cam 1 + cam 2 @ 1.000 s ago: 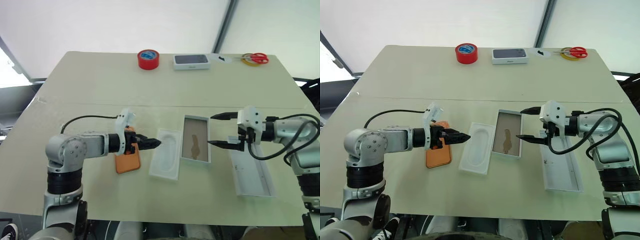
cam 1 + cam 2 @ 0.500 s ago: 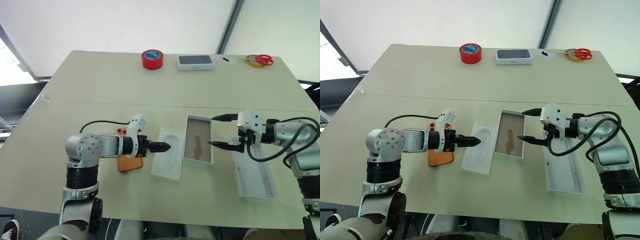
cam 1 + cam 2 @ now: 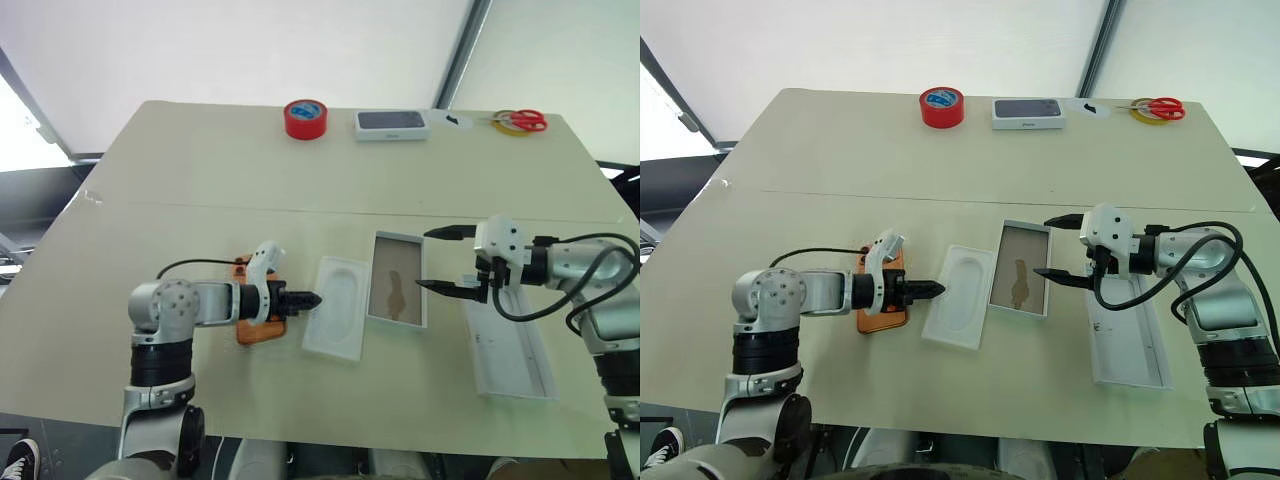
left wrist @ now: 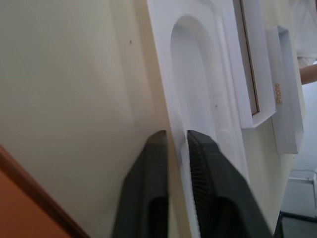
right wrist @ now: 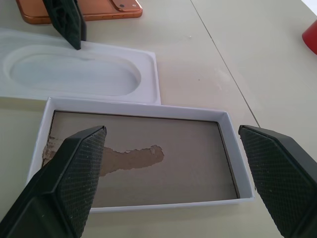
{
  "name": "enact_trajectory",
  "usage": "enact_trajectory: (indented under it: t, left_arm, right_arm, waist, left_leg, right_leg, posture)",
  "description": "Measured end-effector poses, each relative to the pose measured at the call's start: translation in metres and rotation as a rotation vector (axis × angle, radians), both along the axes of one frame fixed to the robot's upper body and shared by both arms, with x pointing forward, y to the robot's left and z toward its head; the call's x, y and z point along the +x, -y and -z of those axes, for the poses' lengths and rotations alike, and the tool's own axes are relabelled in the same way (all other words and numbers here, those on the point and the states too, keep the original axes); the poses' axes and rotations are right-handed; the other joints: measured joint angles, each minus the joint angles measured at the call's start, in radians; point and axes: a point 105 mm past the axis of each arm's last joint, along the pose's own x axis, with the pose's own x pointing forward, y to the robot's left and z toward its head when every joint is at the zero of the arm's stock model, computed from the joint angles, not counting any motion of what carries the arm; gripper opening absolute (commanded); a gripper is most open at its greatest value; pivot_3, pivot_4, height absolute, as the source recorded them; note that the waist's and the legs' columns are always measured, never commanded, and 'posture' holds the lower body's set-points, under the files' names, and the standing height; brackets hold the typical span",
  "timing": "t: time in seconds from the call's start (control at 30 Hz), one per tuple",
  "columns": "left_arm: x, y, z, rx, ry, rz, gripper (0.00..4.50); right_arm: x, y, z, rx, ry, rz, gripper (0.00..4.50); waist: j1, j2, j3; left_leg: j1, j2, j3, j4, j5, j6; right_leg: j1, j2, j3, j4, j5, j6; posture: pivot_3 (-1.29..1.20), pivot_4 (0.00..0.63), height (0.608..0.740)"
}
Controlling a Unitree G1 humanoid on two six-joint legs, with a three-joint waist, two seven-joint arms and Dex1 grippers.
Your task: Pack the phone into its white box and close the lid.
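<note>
The orange phone (image 3: 254,328) lies flat on the table, partly under my left gripper (image 3: 313,298). That gripper is shut on the near left rim of the white moulded tray (image 3: 336,318); in the left wrist view the rim sits between the two fingertips (image 4: 198,141). Right of the tray lies the white box (image 3: 397,318), brownish inside with nothing in it. My right gripper (image 3: 426,260) hangs wide open over the box's right side. The lid (image 3: 510,350) rests open side up to the right of the box.
Along the far edge of the table stand a red tape roll (image 3: 305,118), a dark-topped white box (image 3: 392,124) and red-handled scissors (image 3: 518,120) beside a yellow ring. A seam crosses the table just beyond the box.
My left gripper has sunk to the tray's left rim and closed on it. The right arm has kept still. The camera shifted early on.
</note>
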Motion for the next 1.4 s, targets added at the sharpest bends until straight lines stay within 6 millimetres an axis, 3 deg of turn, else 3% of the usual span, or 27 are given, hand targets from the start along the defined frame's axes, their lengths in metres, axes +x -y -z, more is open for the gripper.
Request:
enact_trajectory:
  t: [0.17,0.3,0.47,0.67,0.77,1.0,1.13,1.3,1.4]
  left_arm:
    - [0.002,-0.002,-0.001,-0.031,-0.016,-0.025,0.11]
    - [0.006,-0.005,-0.005,-0.098,-0.030,-0.067,0.11]
    - [0.018,-0.018,-0.021,-0.184,-0.010,-0.150,0.11]
    - [0.023,-0.018,-0.031,-0.235,0.022,-0.201,0.11]
    - [0.026,-0.020,-0.038,-0.300,0.028,-0.245,0.00]
    - [0.037,-0.027,-0.052,-0.312,0.095,-0.323,0.00]
    - [0.038,-0.025,-0.054,-0.323,0.100,-0.323,0.00]
    - [0.042,-0.012,-0.069,-0.400,0.117,-0.308,0.00]
    - [0.044,-0.012,-0.071,-0.403,0.127,-0.324,0.00]
  right_arm:
    - [0.000,-0.001,0.000,0.003,-0.001,-0.001,4.50]
    - [-0.011,-0.018,0.003,0.034,-0.039,-0.073,4.50]
    - [-0.033,-0.042,0.030,0.007,-0.136,-0.179,4.50]
    - [-0.038,-0.041,0.059,-0.124,-0.152,-0.183,4.50]
    - [-0.039,-0.040,0.067,-0.174,-0.156,-0.191,3.66]
    - [-0.038,-0.050,0.072,-0.166,-0.155,-0.202,0.08]
    - [-0.037,-0.053,0.072,-0.172,-0.145,-0.209,0.03]
    - [-0.032,-0.082,0.072,-0.150,-0.101,-0.278,0.03]
    - [-0.024,-0.084,0.070,-0.158,-0.083,-0.258,0.03]
  waist:
    - [-0.001,0.000,0.000]
    - [-0.001,0.000,0.000]
    - [-0.001,-0.002,0.001]
    - [-0.001,-0.002,0.001]
    - [-0.002,-0.003,0.002]
    - [0.000,-0.005,0.003]
    - [-0.001,-0.006,0.003]
    - [-0.002,-0.008,0.005]
    - [-0.001,-0.009,0.005]
  left_leg:
    - [0.000,0.000,0.000,0.000,0.000,0.000]
    - [0.000,0.000,0.000,0.000,0.000,0.000]
    - [0.000,0.000,0.000,0.000,0.000,0.000]
    - [0.000,0.000,-0.001,0.000,0.000,0.000]
    - [0.000,0.000,0.000,0.000,0.000,-0.001]
    - [0.000,0.000,-0.001,0.000,0.000,-0.001]
    - [0.000,0.000,-0.001,0.000,0.000,-0.002]
    - [0.000,0.000,-0.001,0.000,0.001,-0.002]
    - [0.000,0.000,-0.001,0.000,0.001,-0.003]
  right_leg:
    - [0.000,0.000,0.000,0.000,0.000,0.000]
    - [0.000,0.000,0.000,0.000,0.000,0.000]
    - [0.000,0.000,0.000,0.000,0.000,0.000]
    - [0.000,0.000,0.000,0.000,0.000,0.000]
    - [-0.001,0.000,0.000,0.000,0.000,0.000]
    - [0.000,0.001,0.000,0.000,0.000,0.000]
    - [-0.001,0.001,0.000,0.000,0.000,0.000]
    - [-0.001,0.001,0.000,0.000,0.000,0.000]
    - [-0.001,0.001,-0.001,0.000,0.000,0.000]
  posture:
    - [0.00,0.150,0.740]
    - [0.00,0.150,0.740]
    - [0.00,0.150,0.740]
    - [0.00,0.150,0.740]
    - [0.00,0.150,0.740]
    - [0.00,0.150,0.740]
    - [0.00,0.150,0.740]
    - [0.00,0.150,0.740]
    - [0.00,0.150,0.740]
